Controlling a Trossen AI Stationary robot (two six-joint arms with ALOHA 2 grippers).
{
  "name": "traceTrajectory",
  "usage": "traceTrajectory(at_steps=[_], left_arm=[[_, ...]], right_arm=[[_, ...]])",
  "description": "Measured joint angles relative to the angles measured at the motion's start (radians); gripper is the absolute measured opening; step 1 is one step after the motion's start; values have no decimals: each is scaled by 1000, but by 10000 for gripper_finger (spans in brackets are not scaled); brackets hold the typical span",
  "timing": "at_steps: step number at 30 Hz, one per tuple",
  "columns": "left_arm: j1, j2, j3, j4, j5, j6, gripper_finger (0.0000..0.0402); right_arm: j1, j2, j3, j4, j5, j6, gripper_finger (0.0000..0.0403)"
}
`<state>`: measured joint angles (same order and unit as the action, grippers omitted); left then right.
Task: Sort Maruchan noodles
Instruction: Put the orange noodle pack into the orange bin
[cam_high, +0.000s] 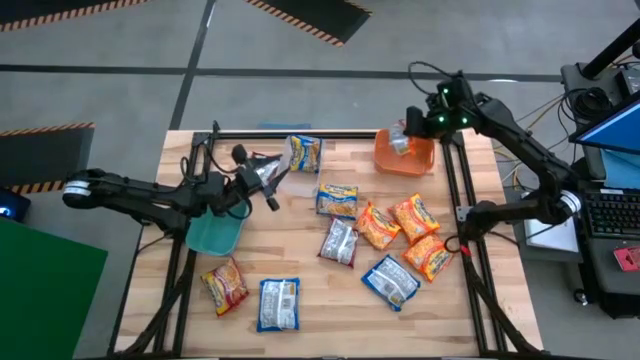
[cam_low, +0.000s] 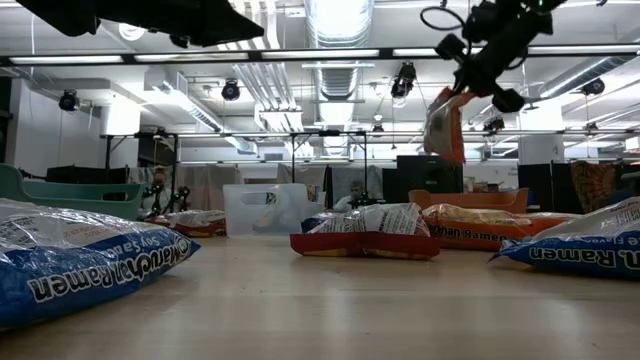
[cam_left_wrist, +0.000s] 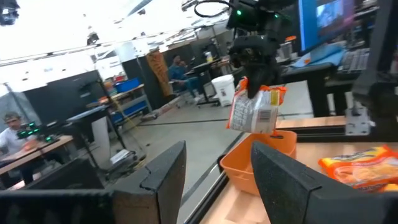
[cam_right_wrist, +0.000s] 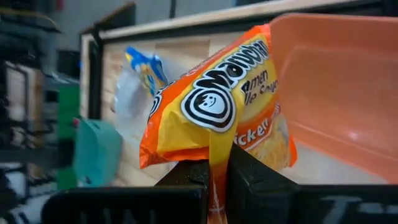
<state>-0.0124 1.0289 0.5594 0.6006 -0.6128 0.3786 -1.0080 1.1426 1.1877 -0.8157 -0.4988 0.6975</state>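
My right gripper (cam_high: 412, 128) is shut on an orange Maruchan packet (cam_right_wrist: 217, 106) above the orange bin (cam_high: 405, 155) at the table's far right. The packet also shows in the low view (cam_low: 443, 125) and in the left wrist view (cam_left_wrist: 255, 111). My left gripper (cam_left_wrist: 221, 177) is open and empty; in the high view (cam_high: 262, 185) it is over the far left of the table, next to the clear bin (cam_low: 265, 208) and the teal bin (cam_high: 215, 232). Several blue, orange and red-and-white packets lie flat on the table, among them an orange one (cam_high: 378, 225). My right gripper pinches the packet's sealed end edge (cam_right_wrist: 216, 155) between its two fingers. The fingers slant down toward the left. The packet hangs below them, lifted clear, over the orange bin's opening (cam_left_wrist: 273, 146).
Loose packets lie across the middle and the near half of the table: blue ones (cam_high: 390, 280) (cam_high: 278, 303), a red-and-white one (cam_high: 340, 240), an orange-red one (cam_high: 224, 285), blue-and-yellow ones (cam_high: 337, 200) (cam_high: 304, 152). A black frame runs along the table's edges. People sit in the room behind.
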Motion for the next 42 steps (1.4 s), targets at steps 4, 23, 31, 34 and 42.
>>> traceTrajectory(at_steps=[4, 23, 31, 34, 42], left_arm=[[0, 0, 0, 0, -7, 0, 164], [0, 0, 0, -3, -8, 0, 164], [0, 0, 0, 4, -8, 0, 164], [0, 0, 0, 5, -8, 0, 164], [0, -1, 0, 11, -7, 0, 164]], right_arm=[[-49, 24, -63, 102, -19, 34, 9], [-49, 38, -434, 615, 55, 298, 11], [-23, 39, -440, 616, 143, 274, 12], [-13, 39, -440, 615, 144, 274, 12], [35, 39, -440, 615, 160, 310, 32]])
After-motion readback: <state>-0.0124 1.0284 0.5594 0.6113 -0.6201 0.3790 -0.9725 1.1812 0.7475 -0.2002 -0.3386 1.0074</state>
